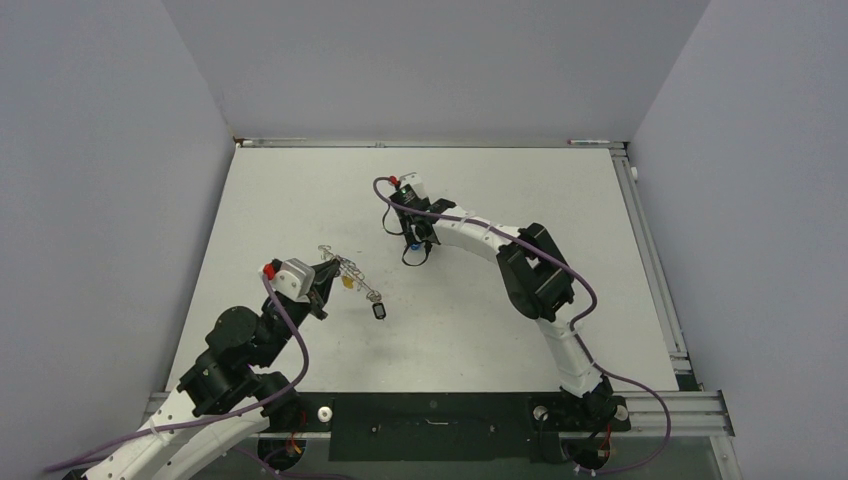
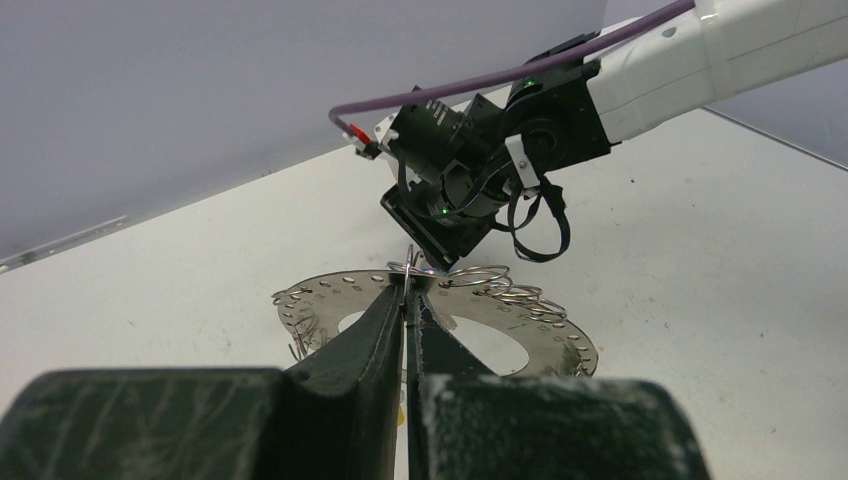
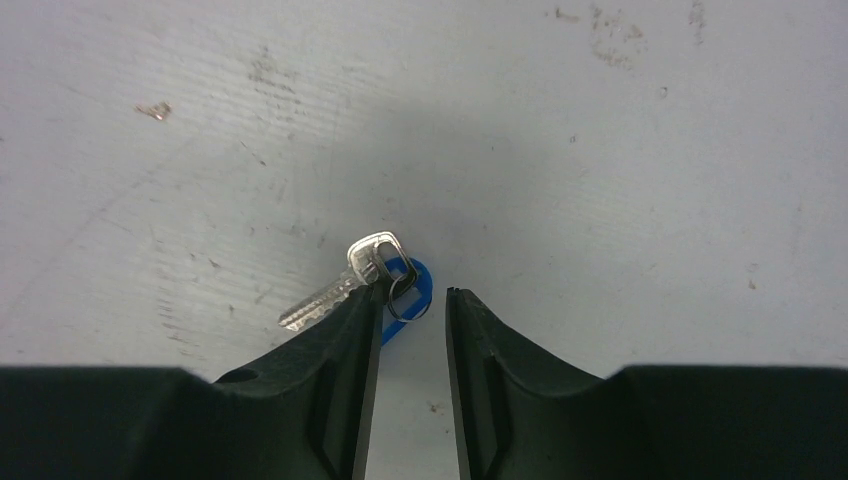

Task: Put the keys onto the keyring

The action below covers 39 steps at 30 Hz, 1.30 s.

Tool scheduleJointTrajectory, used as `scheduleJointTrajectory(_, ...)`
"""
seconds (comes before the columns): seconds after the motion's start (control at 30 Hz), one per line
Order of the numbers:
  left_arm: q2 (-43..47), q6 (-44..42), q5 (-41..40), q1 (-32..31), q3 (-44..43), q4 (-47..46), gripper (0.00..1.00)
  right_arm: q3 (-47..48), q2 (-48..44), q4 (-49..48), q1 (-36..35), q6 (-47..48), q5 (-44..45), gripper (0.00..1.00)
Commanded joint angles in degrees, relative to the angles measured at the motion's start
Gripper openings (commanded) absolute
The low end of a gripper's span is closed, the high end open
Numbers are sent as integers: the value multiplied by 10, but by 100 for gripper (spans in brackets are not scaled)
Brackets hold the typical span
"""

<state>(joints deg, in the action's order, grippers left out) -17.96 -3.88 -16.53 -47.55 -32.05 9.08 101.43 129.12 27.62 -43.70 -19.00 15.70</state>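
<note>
Left pincer (image 2: 408, 290) clenched on the keyring (image 2: 560, 336); right pincer (image 3: 415, 290) parted over a blue-tagged key (image 3: 325, 298).

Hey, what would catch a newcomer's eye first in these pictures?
The left gripper is pinched shut on the keyring, a flat silvery hoop left of the table's centre, with small keys trailing from it. Farther back, the right gripper hangs with jaws slightly apart right over a lone silver key with a blue tag lying on the table.
</note>
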Motion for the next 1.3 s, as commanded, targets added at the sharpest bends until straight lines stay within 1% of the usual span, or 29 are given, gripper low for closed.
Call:
scheduleJointTrajectory(0.0, 0, -4, -9, -3, -6, -40, 0, 44, 19, 44, -7, 70, -2, 30)
scheduleJointTrajectory(0.23, -5, -4, -8, -3, -6, -40, 0, 61, 39, 54, -9, 87, 20, 27)
scheduleJointTrajectory(0.4, -5, -4, -7, -3, -6, -41, 0, 57, 36, 46, -7, 94, 12, 22)
scheduleJointTrajectory(0.67, -8, -4, -5, -3, -5, -41, 0, 59, 39, 18, -2, 131, 3, 23)
scheduleJointTrajectory(0.83, -8, -4, -4, -3, -5, -41, 0, 64, 51, 3, 6, 152, -21, 25)
scheduleJointTrajectory(0.9, -8, -4, -4, -3, -5, -41, 0, 67, 55, 1, 13, 153, -37, 21)
scheduleJointTrajectory(0.93, -8, -4, -4, -3, -5, -41, 0, 67, 57, -1, 16, 154, -44, 18)
scheduleJointTrajectory(1.0, -8, -4, -4, -3, -5, -41, 0, 66, 58, -4, 21, 155, -59, 9)
scheduleJointTrajectory(1.03, -8, -4, -4, -3, -5, -41, 0, 66, 58, -6, 22, 155, -62, 6)
scheduleJointTrajectory(1.17, -9, -5, -4, -3, -5, -41, 0, 64, 48, -3, 22, 152, -61, 5)
scheduleJointTrajectory(1.27, -9, -6, -5, -3, -5, -41, 0, 54, 20, -4, 19, 139, -57, 5)
